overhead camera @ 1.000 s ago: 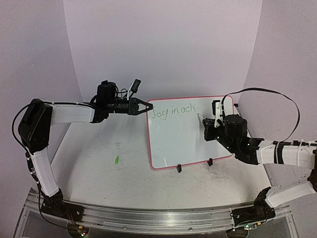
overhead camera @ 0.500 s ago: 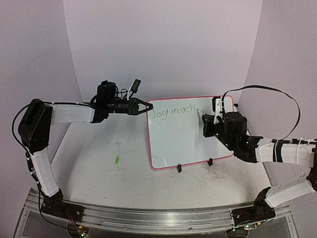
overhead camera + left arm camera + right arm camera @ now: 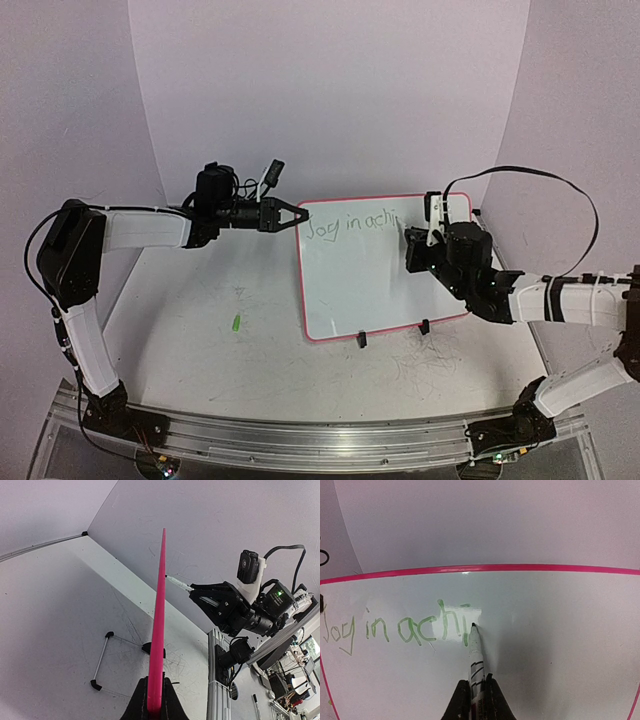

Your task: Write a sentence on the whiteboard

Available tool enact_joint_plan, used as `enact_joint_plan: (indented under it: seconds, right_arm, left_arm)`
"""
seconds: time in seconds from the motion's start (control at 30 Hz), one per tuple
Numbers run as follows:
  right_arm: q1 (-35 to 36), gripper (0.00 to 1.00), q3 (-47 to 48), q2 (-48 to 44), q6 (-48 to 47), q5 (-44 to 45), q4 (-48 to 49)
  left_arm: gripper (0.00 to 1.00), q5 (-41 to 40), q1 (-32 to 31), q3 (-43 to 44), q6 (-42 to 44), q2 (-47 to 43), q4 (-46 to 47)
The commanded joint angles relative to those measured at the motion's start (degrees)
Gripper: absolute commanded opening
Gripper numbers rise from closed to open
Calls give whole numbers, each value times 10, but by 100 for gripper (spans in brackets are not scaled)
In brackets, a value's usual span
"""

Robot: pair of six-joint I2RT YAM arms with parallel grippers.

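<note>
Two claws clamped: left gripper (image 3: 297, 215) pinches whiteboard (image 3: 370, 285) upper-left edge, centre frame; right gripper (image 3: 476, 692) holds marker (image 3: 476, 655), tip touching after sentence (image 3: 395, 627) "achi". Board blank below. Green scrap (image 3: 237, 323) lower left, scribbles (image 3: 425, 360) under board.

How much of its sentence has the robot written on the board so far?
Done: the sentence reads "Joy in achi" in green along the top of the whiteboard. In hand: the left hand pinches the whiteboard's rim, and the right hand holds a marker with its tip at the last letter. Left: the last word looks unfinished, and the whiteboard below the writing is blank.
</note>
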Motion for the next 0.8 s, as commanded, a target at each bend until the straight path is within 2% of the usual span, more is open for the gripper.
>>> enact_joint_plan:
  seconds: [0.0,0.5,0.77]
  right_arm:
    - [0,0,13,3,7,18,22]
    - [-1,0,19,17,26,60,7]
    - [-1,0,30,30,7,52,25]
  left_arm:
    - [0,-13,-13,-3,24,1,-13]
    - [0,-12,-13,-3,24,-1,-13]
    - [0,-12,-13,-3,25,-2,-13]
